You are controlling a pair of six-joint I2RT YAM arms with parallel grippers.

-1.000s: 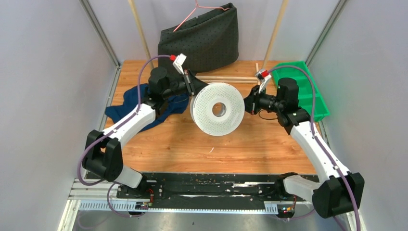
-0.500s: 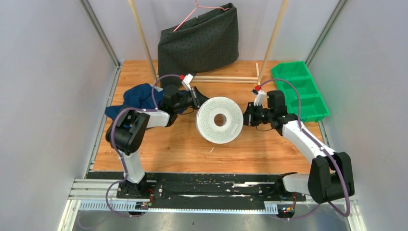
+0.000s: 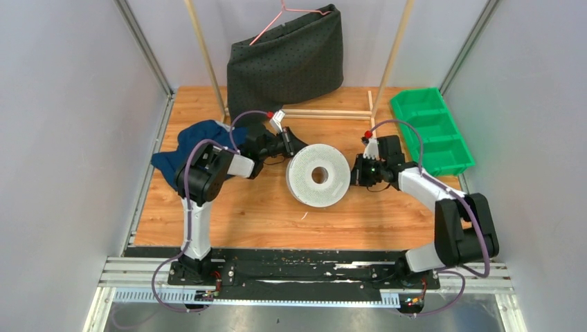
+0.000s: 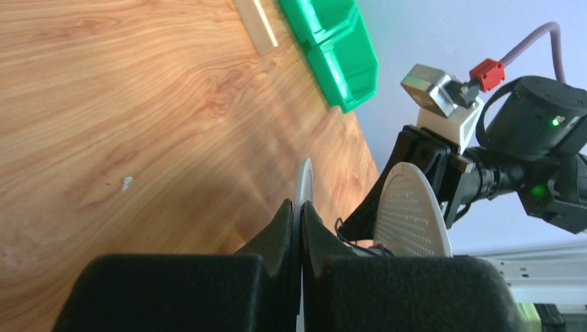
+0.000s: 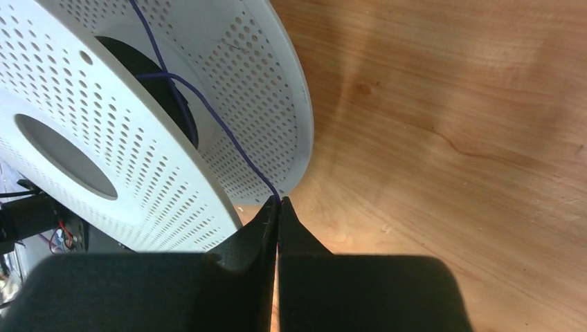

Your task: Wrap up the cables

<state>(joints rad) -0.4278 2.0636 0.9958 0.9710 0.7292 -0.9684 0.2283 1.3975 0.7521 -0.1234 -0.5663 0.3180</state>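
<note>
A wooden bench (image 3: 277,221) is sitting inside a pale-walled booth.

Smooth grey-white walls (image 3: 69,138) are enclosing the bench on its left, right and far sides, with slanted metal posts (image 3: 142,45) rising at the far corners. A dark dotted fabric (image 3: 287,59) is hanging from a pink wire hanger (image 3: 277,21) over the far edge. A green divided bin (image 3: 422,107) is resting at the far right corner, a blue cloth (image 3: 187,149) is lying crumpled by the left edge, and a black rail (image 3: 304,257) is running along the near edge under soft, even light.
</note>
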